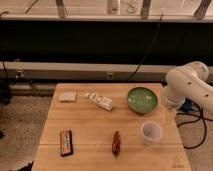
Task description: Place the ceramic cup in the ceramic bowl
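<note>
The ceramic cup [150, 132] is a small white handleless cup standing upright on the wooden table [90, 125], near its right edge. The ceramic bowl [142, 99] is a round glossy green bowl just behind the cup, a short gap apart, and looks empty. My white arm [189, 85] bulges in from the right, beside the bowl and above the table's right edge. My gripper shows at the arm's end, open and pointing down, well above the table.
A pale flat packet [68, 96] lies at the back left. A white bottle [100, 101] lies on its side mid-back. A dark snack bar [66, 142] and a red-brown wrapped item [116, 143] lie at the front. Cables [197, 122] trail on the floor to the right.
</note>
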